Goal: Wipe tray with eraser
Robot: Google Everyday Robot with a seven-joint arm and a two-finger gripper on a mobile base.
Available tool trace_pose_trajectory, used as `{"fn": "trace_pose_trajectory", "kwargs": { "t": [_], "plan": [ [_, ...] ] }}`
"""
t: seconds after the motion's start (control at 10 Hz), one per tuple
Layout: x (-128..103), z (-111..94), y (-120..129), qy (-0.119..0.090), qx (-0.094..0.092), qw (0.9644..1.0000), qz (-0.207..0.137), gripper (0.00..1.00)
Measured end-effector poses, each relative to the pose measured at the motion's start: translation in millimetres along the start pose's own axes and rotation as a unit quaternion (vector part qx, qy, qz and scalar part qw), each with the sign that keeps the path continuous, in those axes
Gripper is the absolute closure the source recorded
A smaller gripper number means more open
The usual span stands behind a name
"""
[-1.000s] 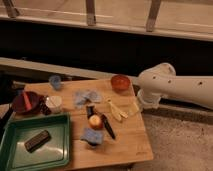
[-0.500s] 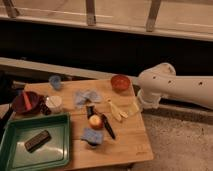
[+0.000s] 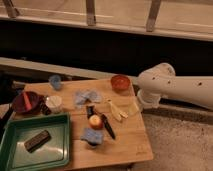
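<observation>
Unmoved: eraser [image 3: 37,140] in tray [image 3: 56,131]; jaws unseen

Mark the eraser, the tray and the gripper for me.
Eraser [image 3: 37,141], camera view, top face.
Tray [image 3: 42,120], camera view, far rim.
Gripper: not in view; white arm [image 3: 165,82], camera view, right of table [image 3: 125,145].

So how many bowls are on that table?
2: an orange bowl at the back right, a dark red bowl left, behind the tray. The gripper hangs at the right edge of the table.
</observation>
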Motion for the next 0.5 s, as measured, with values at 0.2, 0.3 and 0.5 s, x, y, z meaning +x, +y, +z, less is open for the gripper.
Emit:
{"fn": "trace_pose_trajectory", "kwargs": {
  "t": [0.2, 0.3, 0.5],
  "plan": [
    [-18, 1, 8, -0.004, -0.002, 0.9999, -0.013, 0.20],
    [-31, 1, 19, -0.006, -0.002, 0.9996, -0.028, 0.20],
    [-63, -2, 59, -0.013, -0.002, 0.9973, -0.073, 0.20]
  ]
}}
